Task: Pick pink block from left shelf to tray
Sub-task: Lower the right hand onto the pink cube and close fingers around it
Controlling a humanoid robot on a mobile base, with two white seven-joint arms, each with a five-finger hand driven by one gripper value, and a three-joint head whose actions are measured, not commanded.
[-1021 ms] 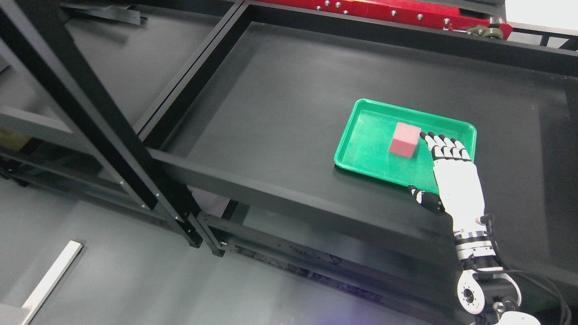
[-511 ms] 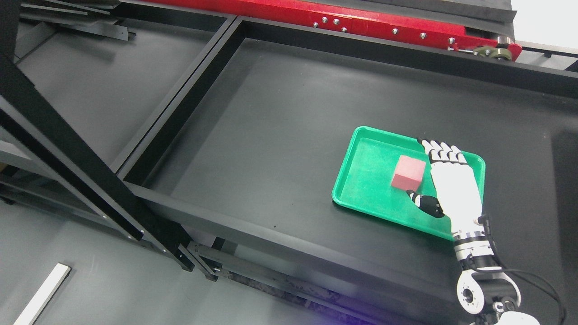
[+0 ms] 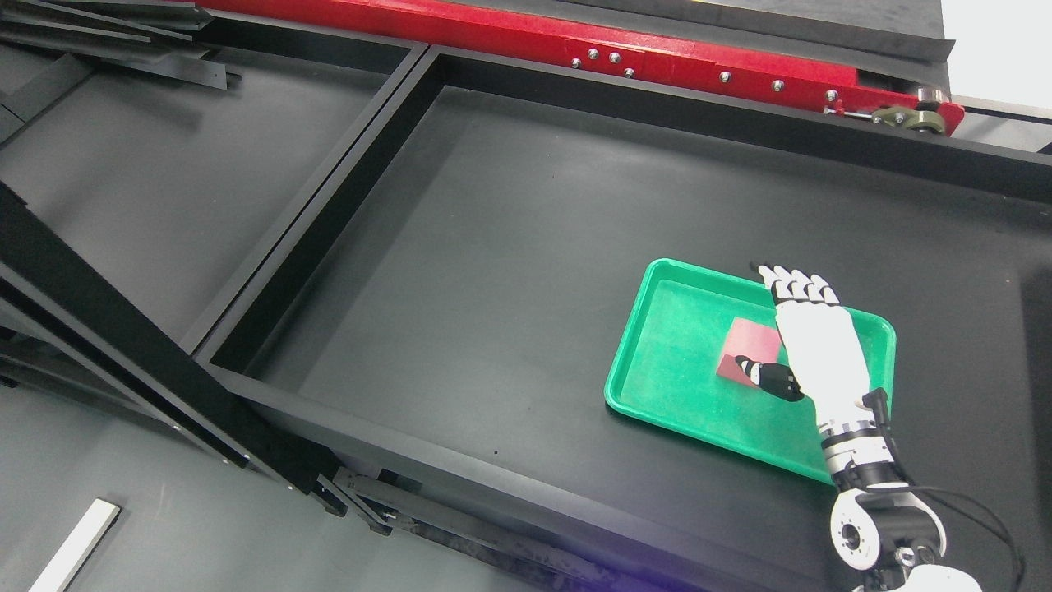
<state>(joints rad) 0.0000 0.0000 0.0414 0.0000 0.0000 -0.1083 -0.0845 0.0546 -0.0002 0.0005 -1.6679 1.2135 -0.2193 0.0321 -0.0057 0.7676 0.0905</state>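
White plastic and black joints mark your robot's right arm at the lower right corner of the head view, its round wrist housing and a thin black cable (image 3: 978, 501) nearest the camera. From there your right hand (image 3: 809, 345) reaches up over the shallow green plastic tray (image 3: 657, 362), which sits flat on the matte black shelf surface (image 3: 509, 271) toward the right side. The hand is flat and extended, its four black-tipped fingers (image 3: 793, 284) laid straight side by side, their tips at the tray's far rim, and its dark thumb (image 3: 764, 378) sticking out to the left; it grips nothing. You see the pink cube-shaped block (image 3: 744, 344) lying inside the tray, at about the tray's middle, partly covered by the palm on its right side, with the thumb crossing its near edge; whether the palm or the thumb actually touches the block cannot be told from this angle. Left of this bay, a black metal divider rail (image 3: 329, 193) separates it from a second dark shelf bay (image 3: 156, 181). At the lower left a pale strip (image 3: 74, 547) lies on the grey floor beneath the rack's slanted black upright (image 3: 123, 370). Farthest back, a red metal beam (image 3: 575, 41) studded with silver bolts runs along the top of the rack. Your left arm does not appear.
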